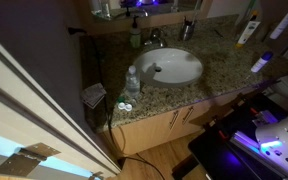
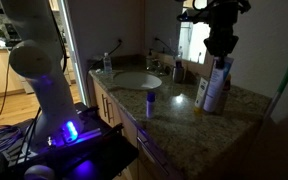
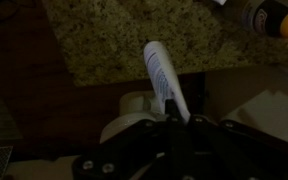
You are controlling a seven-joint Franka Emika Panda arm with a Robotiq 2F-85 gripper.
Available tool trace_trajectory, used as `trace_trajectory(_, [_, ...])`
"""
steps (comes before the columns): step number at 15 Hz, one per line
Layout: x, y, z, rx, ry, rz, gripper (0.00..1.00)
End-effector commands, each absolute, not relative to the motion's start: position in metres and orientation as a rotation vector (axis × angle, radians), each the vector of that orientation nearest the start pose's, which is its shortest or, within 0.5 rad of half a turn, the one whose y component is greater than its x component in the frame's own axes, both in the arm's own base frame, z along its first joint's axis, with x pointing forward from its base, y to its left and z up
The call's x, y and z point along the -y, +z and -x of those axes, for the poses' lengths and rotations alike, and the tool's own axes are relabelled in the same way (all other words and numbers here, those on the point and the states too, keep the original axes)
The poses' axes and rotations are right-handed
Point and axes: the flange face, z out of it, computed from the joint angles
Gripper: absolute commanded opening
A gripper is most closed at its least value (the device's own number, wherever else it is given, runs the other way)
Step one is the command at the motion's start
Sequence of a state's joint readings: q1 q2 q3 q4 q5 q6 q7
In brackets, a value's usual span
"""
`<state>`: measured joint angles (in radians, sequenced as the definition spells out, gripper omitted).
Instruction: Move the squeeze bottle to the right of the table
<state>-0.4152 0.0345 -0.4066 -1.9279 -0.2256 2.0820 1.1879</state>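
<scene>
surface: speckled granite with an oval white sink set in it.
water bottle: upright at the front edge, just beside the sink.
soap bottle: at the back, same end as the water bottle.
metal cup: at the back, behind the sink.
small blue-capped bottle: front edge, between the sink and the squeeze bottle.
squeeze bottle: upright, well apart from the sink; base contact can't tell.
</scene>
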Motion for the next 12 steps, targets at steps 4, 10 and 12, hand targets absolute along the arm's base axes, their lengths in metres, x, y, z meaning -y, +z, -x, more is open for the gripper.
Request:
trace_trajectory(4, [0.435,0.447,-0.416,-2.772,-0.316,1.831,0.04])
trace_trajectory(10, [0.431,0.419,-0.433,-2.776,-0.304,1.784,0.01])
trace_trajectory(12, [0.429,0.409,-0.439,-2.769,-0.311,1.76,0.01])
